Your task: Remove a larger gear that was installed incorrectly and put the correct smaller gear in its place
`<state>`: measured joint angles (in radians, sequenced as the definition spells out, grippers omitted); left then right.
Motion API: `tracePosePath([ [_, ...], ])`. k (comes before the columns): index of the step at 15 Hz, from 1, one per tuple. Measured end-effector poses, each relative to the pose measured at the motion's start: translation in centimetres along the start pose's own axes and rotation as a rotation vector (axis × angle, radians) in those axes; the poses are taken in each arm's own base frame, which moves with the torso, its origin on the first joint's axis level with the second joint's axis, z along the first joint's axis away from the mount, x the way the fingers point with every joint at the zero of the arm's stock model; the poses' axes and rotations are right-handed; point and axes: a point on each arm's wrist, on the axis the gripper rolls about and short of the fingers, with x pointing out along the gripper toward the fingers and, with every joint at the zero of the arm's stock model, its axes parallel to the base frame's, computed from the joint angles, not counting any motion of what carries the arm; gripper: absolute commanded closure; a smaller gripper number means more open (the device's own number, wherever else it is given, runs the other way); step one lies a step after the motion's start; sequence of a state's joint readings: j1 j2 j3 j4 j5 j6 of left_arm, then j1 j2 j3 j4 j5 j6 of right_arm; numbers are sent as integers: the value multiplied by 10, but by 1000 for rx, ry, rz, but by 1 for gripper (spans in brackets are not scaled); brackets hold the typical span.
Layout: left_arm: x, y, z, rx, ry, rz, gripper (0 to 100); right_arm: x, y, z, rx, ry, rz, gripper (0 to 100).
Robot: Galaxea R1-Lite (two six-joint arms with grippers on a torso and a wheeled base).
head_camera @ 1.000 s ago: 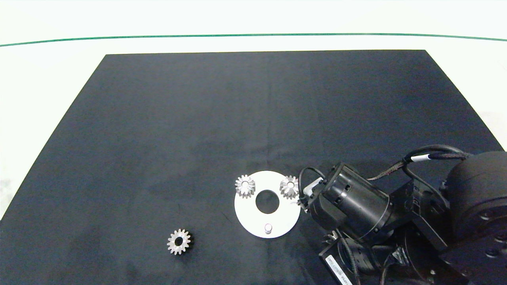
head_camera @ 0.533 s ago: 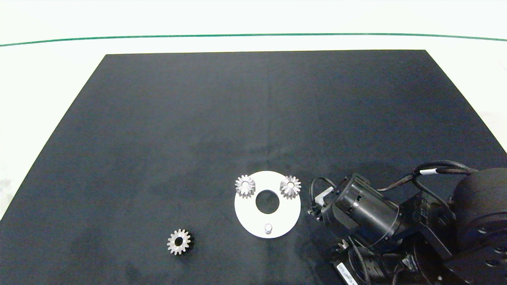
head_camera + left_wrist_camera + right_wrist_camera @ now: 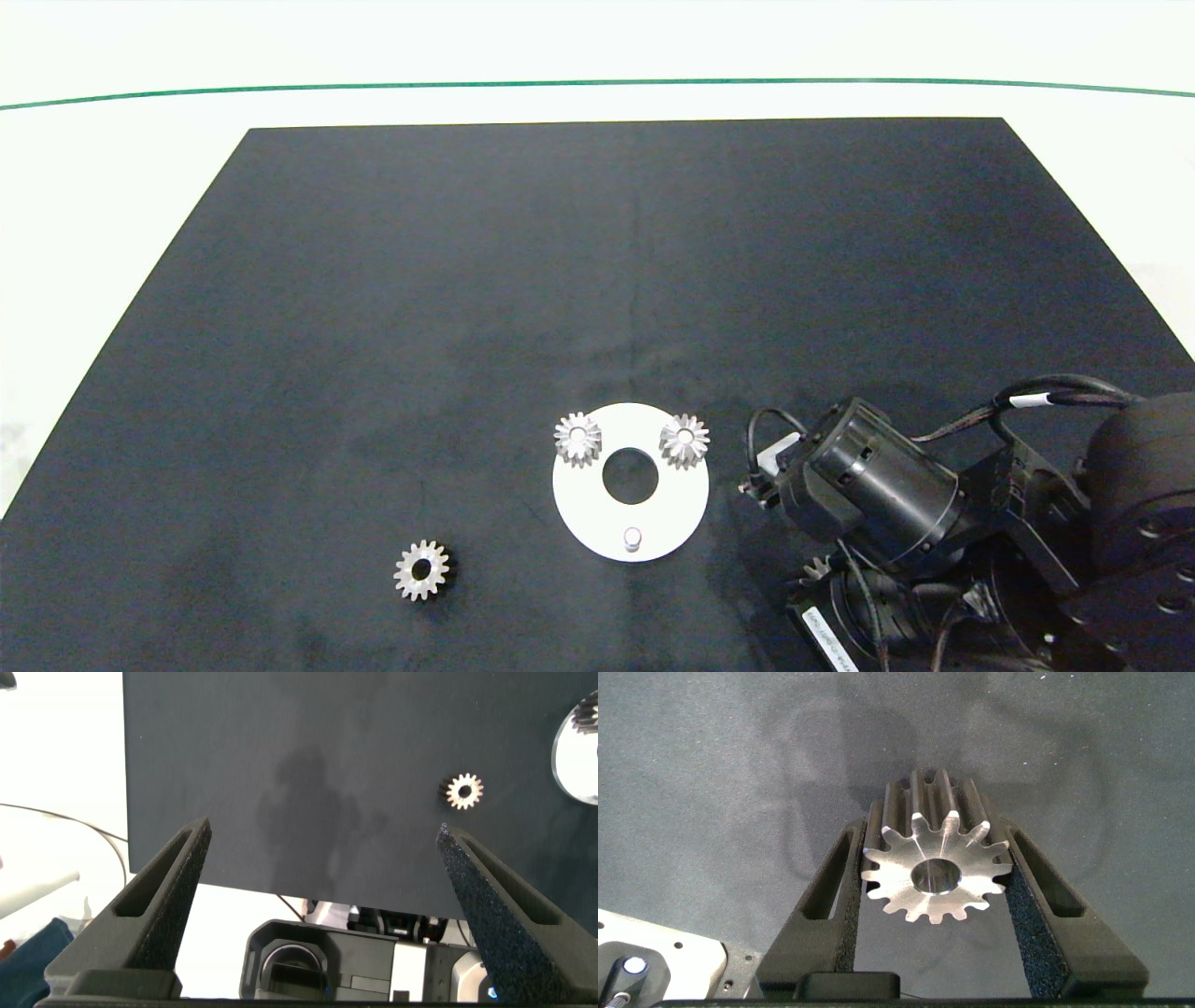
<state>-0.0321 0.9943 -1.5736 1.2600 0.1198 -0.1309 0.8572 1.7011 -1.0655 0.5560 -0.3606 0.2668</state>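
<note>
your right gripper [image 3: 936,873] is clamped on the larger gear [image 3: 936,870], beside the white disc [image 3: 579,518]; left gripper [image 3: 322,905] gapes apart; label [image 3: 826,644] writing unreadable.

- A black mat [image 3: 597,280] covers most of the white bench [image 3: 93,187].
- A white round plate [image 3: 672,523] with a centre hole lies low and right of centre in the head view.
- Two ridged gears [image 3: 578,439] [image 3: 683,441] sit on its upper rim.
- A short peg [image 3: 632,538] stands near its lower edge.
- A green line [image 3: 373,89] crosses the bench top.
</note>
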Motion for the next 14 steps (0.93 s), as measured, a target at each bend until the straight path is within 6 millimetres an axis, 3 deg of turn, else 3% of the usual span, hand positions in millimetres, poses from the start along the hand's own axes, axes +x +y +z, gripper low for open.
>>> tracePosePath([
  [4,0,0,0,0,0,0,0,0,0,0,0,-1,0,100],
  [5,0,0,0,0,0,0,0,0,0,0,1,-2,0,0],
  [14,0,0,0,0,1,0,0,-12,-3,-1,-2,-40,4,0],
])
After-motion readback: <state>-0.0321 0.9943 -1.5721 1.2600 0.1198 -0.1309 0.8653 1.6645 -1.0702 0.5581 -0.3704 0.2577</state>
